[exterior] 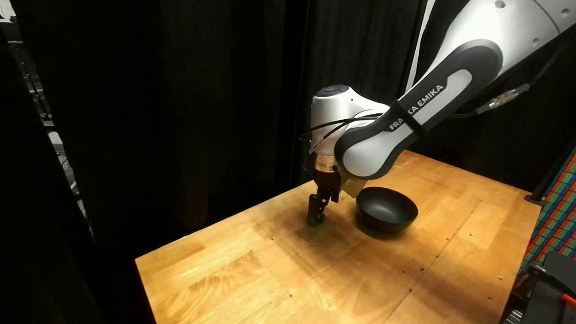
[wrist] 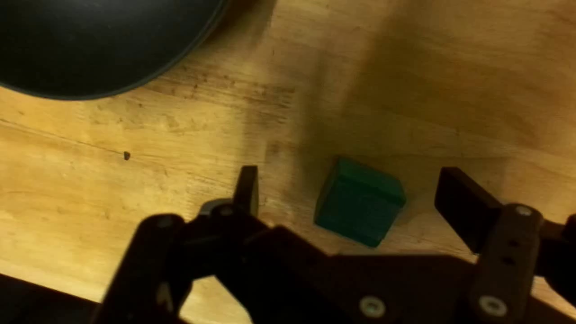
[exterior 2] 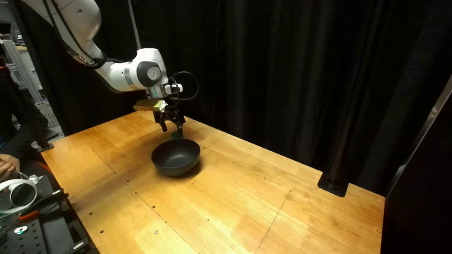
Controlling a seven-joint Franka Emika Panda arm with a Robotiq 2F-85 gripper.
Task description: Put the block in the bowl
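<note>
The block is a small green cube point(wrist: 360, 202) on the wooden table. In the wrist view it sits turned between the fingers, with a gap on both sides. It also shows just behind the bowl in an exterior view point(exterior 2: 175, 135), and is mostly hidden by a finger in an exterior view point(exterior: 317, 222). My gripper point(wrist: 353, 191) is open around the block and low over the table; it points down in both exterior views point(exterior: 318, 211) point(exterior 2: 172, 128). The black round bowl point(exterior: 387, 210) stands upright and empty beside the gripper. It also shows in an exterior view point(exterior 2: 176, 157) and the wrist view point(wrist: 103, 45).
The wooden table point(exterior 2: 226, 197) has its back edge close behind the gripper, along black curtains point(exterior 2: 261, 70). A black post foot point(exterior 2: 333, 184) stands at the table's far end. A dark side tray with tools point(exterior 2: 53, 225) and a seated person's hand point(exterior 2: 10, 163) are beside the table.
</note>
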